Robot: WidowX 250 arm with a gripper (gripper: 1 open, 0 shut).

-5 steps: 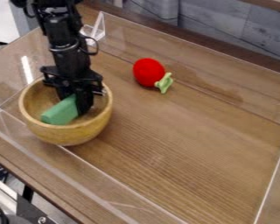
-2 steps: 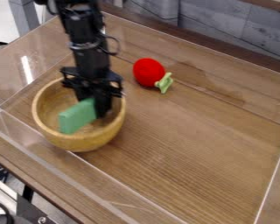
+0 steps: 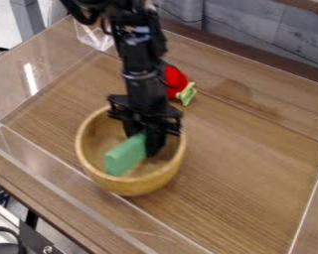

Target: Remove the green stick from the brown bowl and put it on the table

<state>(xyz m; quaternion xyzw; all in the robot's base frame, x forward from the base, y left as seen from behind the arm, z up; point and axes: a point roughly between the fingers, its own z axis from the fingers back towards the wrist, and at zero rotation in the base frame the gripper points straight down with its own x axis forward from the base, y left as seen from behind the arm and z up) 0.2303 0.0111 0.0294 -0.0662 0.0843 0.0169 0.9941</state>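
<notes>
Nearest the front edge of the desk (image 3: 241, 198) stands the brown bowl (image 3: 132, 159), a round wooden one, a little left of the middle of the desk. Inside it lies the green stick (image 3: 126, 155), a flat green block tilted with its lower end toward the bowl's front-left wall and its upper end up by the rim's centre.

The gripper (image 3: 150, 142) points almost straight down into the bowl, its black fingers (image 3: 161, 139) held apart by the green stick between them. They sit at the upper right end of the green stick, pinching it. The bowl's rim stands clear of the fingers' outer sides.

Above the gripper the dark arm (image 3: 139, 60) rises toward the back-left corner of the desk.

Behind the bowl, partly hidden by the arm, a red ball-like toy (image 3: 178, 76) with a small green leaf piece (image 3: 189, 95) lies on the wood, toward the back edge.

A clear plastic wall (image 3: 36, 184) rings the desk along its edges.
</notes>
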